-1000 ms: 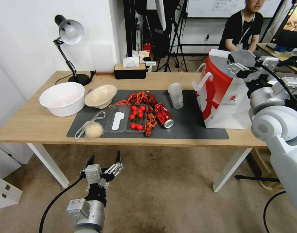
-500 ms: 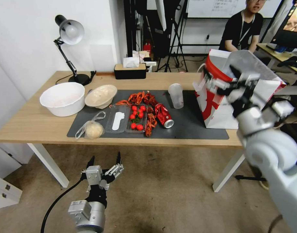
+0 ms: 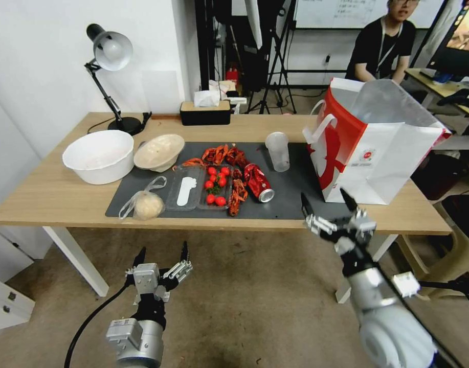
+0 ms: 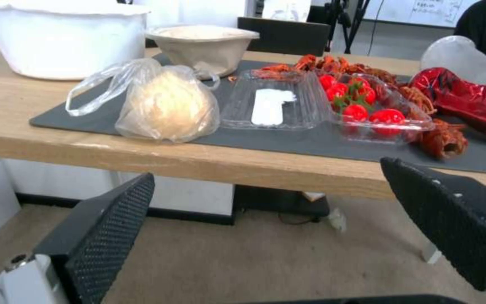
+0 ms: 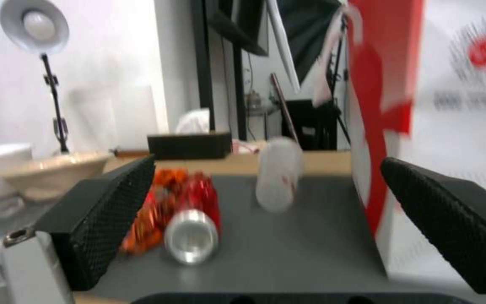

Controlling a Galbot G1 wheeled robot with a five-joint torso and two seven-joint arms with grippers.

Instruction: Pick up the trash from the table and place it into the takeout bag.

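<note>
The crushed red can (image 3: 258, 182) lies on its side mid-table (image 3: 55, 197), left of the takeout bag (image 3: 377, 153). It looks light and thin-walled, likely slippery (a hold across its dented middle seems safest). The right end effector (image 3: 328, 203) hovers at the near edge, fingers apart; the left end effector (image 3: 161, 253) waits low, also spread.

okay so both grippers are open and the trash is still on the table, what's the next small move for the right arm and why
Probably ease the right gripper down toward the crushed red can. The gripper sits open at the front edge of the table, facing the can lying on its side on the mat, nearer than the other litter. The takeout bag stands open just beside it. The left gripper hangs open in front of the table.
</note>
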